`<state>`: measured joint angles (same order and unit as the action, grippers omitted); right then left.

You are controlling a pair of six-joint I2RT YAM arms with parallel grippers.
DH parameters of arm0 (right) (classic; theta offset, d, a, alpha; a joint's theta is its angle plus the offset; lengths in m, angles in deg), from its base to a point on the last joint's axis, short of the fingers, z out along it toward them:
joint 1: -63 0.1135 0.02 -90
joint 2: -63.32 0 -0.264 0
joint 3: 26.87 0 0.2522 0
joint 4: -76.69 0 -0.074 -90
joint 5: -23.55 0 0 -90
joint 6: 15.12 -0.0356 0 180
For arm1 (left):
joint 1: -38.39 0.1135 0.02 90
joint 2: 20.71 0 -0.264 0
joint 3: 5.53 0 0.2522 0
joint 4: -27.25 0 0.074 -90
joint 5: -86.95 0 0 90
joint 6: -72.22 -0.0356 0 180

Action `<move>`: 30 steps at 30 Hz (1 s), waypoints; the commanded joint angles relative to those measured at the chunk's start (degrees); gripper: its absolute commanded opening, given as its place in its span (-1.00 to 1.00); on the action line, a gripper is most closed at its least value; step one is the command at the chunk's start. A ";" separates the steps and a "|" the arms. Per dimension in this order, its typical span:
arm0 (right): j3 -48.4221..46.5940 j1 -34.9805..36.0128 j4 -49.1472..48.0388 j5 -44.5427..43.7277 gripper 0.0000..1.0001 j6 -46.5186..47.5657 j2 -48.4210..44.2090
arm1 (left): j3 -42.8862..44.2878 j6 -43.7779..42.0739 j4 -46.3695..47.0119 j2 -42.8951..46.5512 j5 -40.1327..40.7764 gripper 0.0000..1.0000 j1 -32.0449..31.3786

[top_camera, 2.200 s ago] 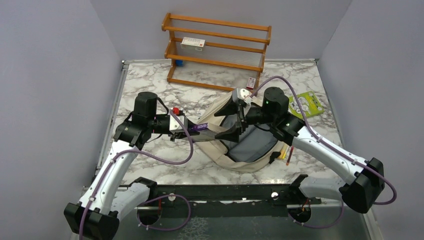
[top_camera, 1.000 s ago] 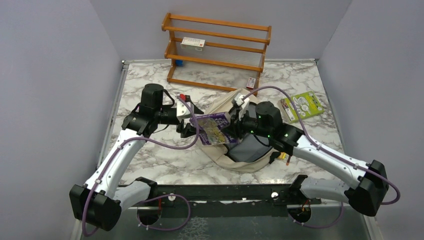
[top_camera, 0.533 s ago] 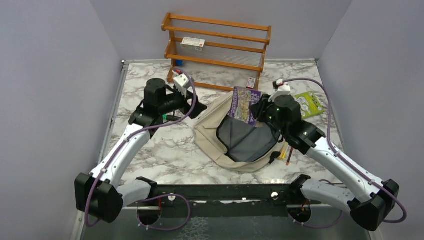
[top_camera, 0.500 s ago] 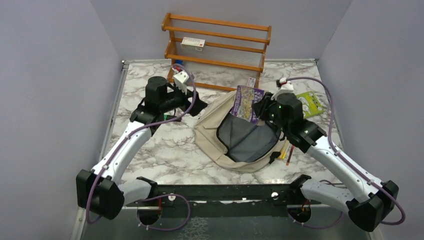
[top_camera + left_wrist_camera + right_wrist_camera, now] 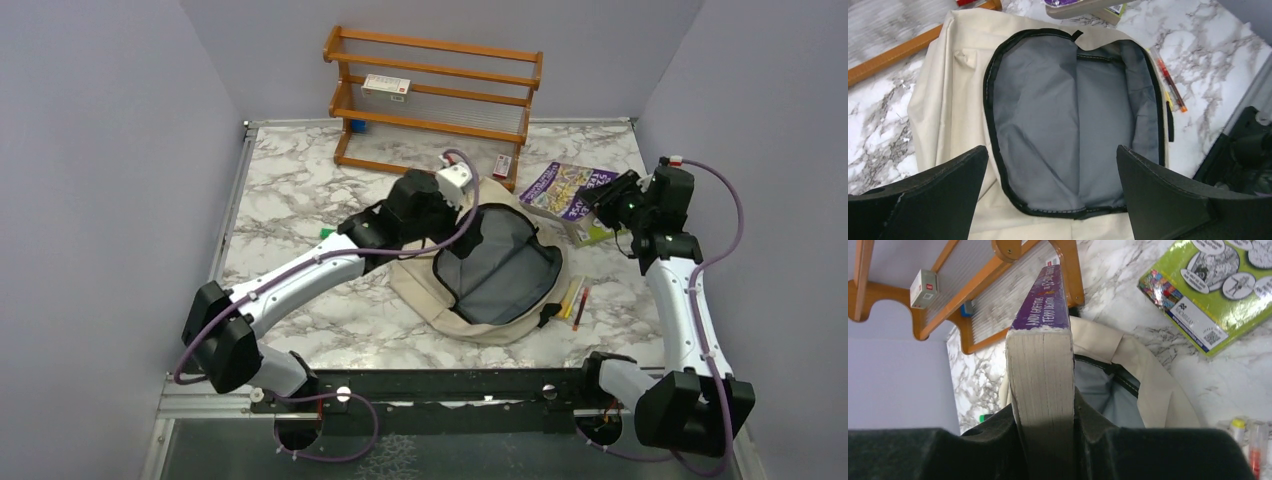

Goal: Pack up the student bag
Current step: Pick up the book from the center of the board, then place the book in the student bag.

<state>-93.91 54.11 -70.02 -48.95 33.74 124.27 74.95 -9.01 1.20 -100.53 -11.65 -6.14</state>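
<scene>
Top external: right gripper (image 5: 598,202), clamping the purple book (image 5: 563,187), swung out right. Left gripper (image 5: 468,228) now hangs spread over student bag (image 5: 497,272).

2 white arms (image 5: 290,280), black joints (image 5: 225,345), black tools (image 5: 1052,150), purple cables (image 5: 738,205)

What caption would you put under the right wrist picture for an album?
Right pincer clamps a purple book edge-on, the open beige student bag lying beyond it.

I see the student bag (image 5: 948,100) as matt cream cloth with smooth grey lining (image 5: 1063,125). The book (image 5: 1040,370) shows rough paper page edges. The rack (image 5: 430,70) is varnished wood.
</scene>
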 commanded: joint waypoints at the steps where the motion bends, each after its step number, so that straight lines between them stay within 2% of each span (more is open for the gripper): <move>1: 1.09 -1.23 -1.50 3.96 -0.99 -6.60 -3.43 | 4.72 -4.75 -0.97 -6.24 15.99 0.98 -7.97; 4: 2.28 -1.17 -0.33 -1.05 -0.99 -6.54 -6.84 | 8.70 -7.54 -3.86 -12.85 22.61 0.98 -12.54; 8: 0.19 -1.20 4.43 -6.54 -0.99 -4.16 -8.92 | 12.68 -11.26 -6.05 -21.38 27.23 0.98 -16.00; 13: -2.24 -1.14 8.19 -13.40 -0.99 -1.36 -10.55 | 15.91 -14.13 -6.96 -29.52 31.74 0.98 -18.03; 20: -2.18 -1.13 8.13 -13.25 -0.99 0.29 -11.01 | 17.60 -14.25 -7.52 -35.39 33.52 0.95 -18.13; 27: -2.83 -1.16 7.42 -11.14 -0.99 1.29 -10.48 | 18.09 -16.57 -7.48 -37.95 38.17 0.67 -18.22; 30: -2.52 -1.14 7.13 -10.64 -0.99 1.82 -10.63 | 17.69 -16.97 -6.95 -38.08 38.85 0.36 -18.22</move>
<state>-93.89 53.13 -59.66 -60.84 34.52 114.63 91.17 -24.37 -6.00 -137.42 22.90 -24.26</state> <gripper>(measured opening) 0.287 0.795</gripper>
